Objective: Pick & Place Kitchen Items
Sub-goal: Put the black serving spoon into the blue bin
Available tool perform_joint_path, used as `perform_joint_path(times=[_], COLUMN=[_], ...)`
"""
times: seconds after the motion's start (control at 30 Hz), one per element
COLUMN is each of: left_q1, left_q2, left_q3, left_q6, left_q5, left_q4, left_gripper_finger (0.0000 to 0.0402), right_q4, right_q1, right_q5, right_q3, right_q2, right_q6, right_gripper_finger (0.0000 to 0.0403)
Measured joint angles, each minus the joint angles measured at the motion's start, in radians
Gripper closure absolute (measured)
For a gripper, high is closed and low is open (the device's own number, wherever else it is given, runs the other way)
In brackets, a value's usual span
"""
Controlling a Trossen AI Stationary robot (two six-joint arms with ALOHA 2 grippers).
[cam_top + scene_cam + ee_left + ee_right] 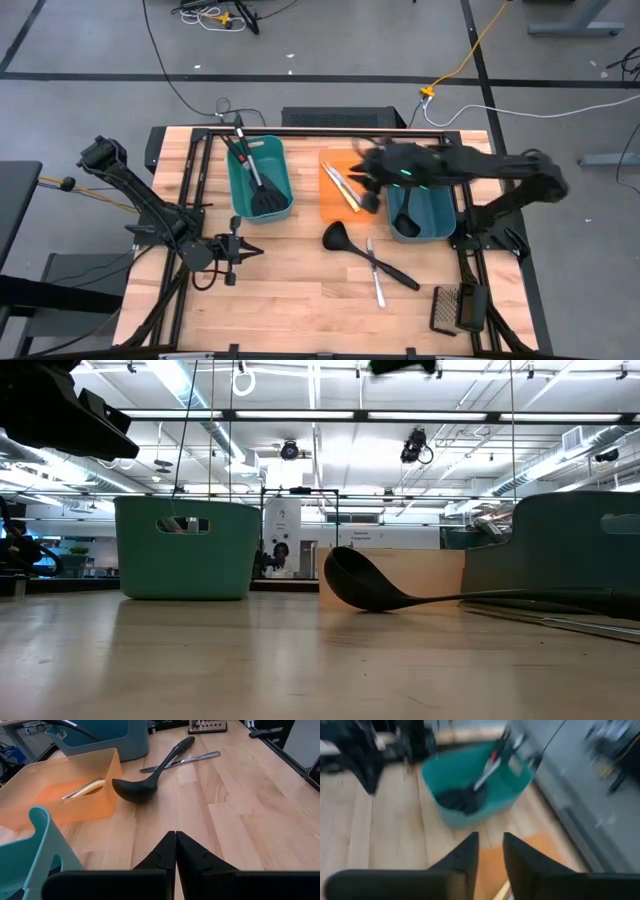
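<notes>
Jaws of the left gripper [175, 851] are pressed shut, empty, low over the table [290, 290]. Right gripper [490, 852] hangs over the orange tray [335, 205], jaws slightly parted, nothing between them. Count: two teal tubs, one tray. Left tub [258, 178] holds black spatulas [262, 190], number unclear. Tray: two slim knives [343, 187]. On the table: one black ladle [365, 255], one silver knife [375, 275]. Right tub [420, 212] is partly hidden by the arm.
</notes>
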Motion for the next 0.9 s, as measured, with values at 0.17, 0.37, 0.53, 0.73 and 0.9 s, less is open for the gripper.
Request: perform_joint_path(times=[0.17,0.37,0.53,0.73,0.9], left_q1=[0.000,0.000,0.000,0.000,0.000], left_q2=[0.000,0.000,0.000,-0.006,-0.047], left_q3=[0.000,0.000,0.000,0.000,0.000], left_q6=[-0.029,-0.049,-0.012,0.031,0.130], left_q5=[-0.004,-0.017,-0.013,-0.075,-0.095], left_q4=[0.001,0.077,0.122,0.122,0.123], left_gripper_finger=[0.0386,0.0386,0.0386,0.0386,0.0386], right_q4=[-0.074,-0.042,0.053,0.186,0.380], right_q1=[0.208,0.429,0.560,0.644,0.676], right_q5=[0.246,0.438,0.490,0.530,0.501], right_q3=[-0.005,-0.144,-0.384,-0.665,-0.823], right_q2=[-0.130,-0.236,-0.305,-0.419,-0.603], right_q6=[0.002,0.076,0.195,0.293,0.181], right_gripper_finger=[0.0390,0.0382,0.0397,0.0391,0.0397])
